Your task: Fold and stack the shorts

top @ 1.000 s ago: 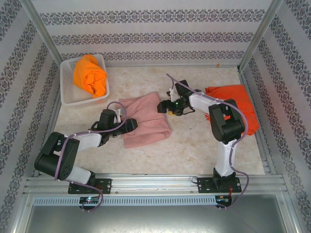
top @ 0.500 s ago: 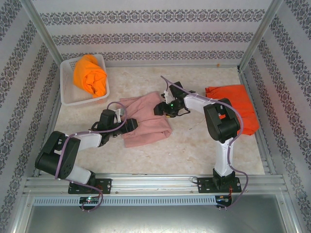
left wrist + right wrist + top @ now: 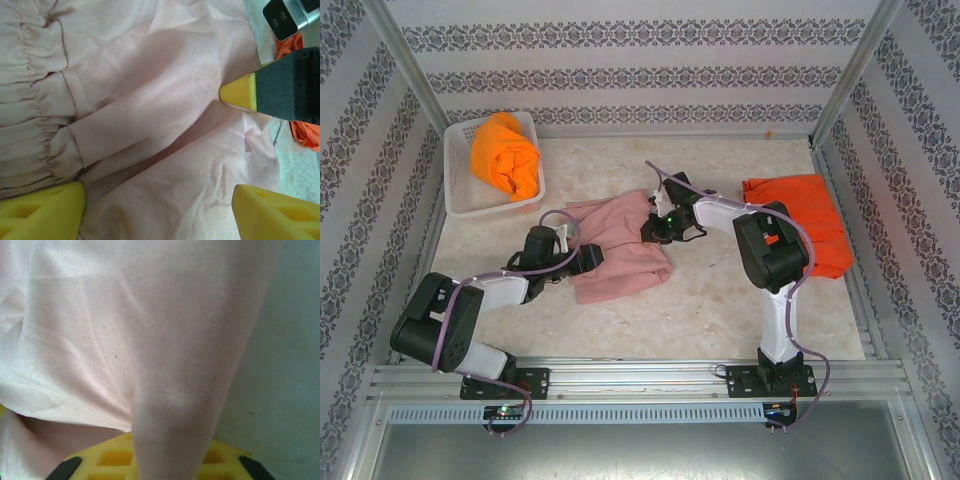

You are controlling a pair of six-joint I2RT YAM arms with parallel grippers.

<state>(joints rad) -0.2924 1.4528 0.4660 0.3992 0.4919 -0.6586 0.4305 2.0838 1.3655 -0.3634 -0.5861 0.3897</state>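
The dusty pink shorts (image 3: pixel 620 248) lie crumpled at the table's middle. My left gripper (image 3: pixel 590 258) rests open on their left part near the gathered waist (image 3: pixel 30 100), its yellow fingers (image 3: pixel 40 212) wide apart with fabric (image 3: pixel 165 165) lying between them. My right gripper (image 3: pixel 656 228) is at the shorts' right edge, shut on a fold of pink cloth (image 3: pixel 185 390) that drapes over its yellow finger (image 3: pixel 115 457). The same right finger (image 3: pixel 240 92) presses into the cloth in the left wrist view. Folded red-orange shorts (image 3: pixel 810 222) sit at the right. Yellow-orange shorts (image 3: pixel 505 155) are bundled in the basket.
A white mesh basket (image 3: pixel 460 190) stands at the back left. Patterned walls and metal posts close in the table on three sides. Bare marbled tabletop (image 3: pixel 720 290) lies in front of the pink shorts.
My right gripper has moved left and slightly nearer, onto the right edge of the pink shorts. The left arm has stayed in place.
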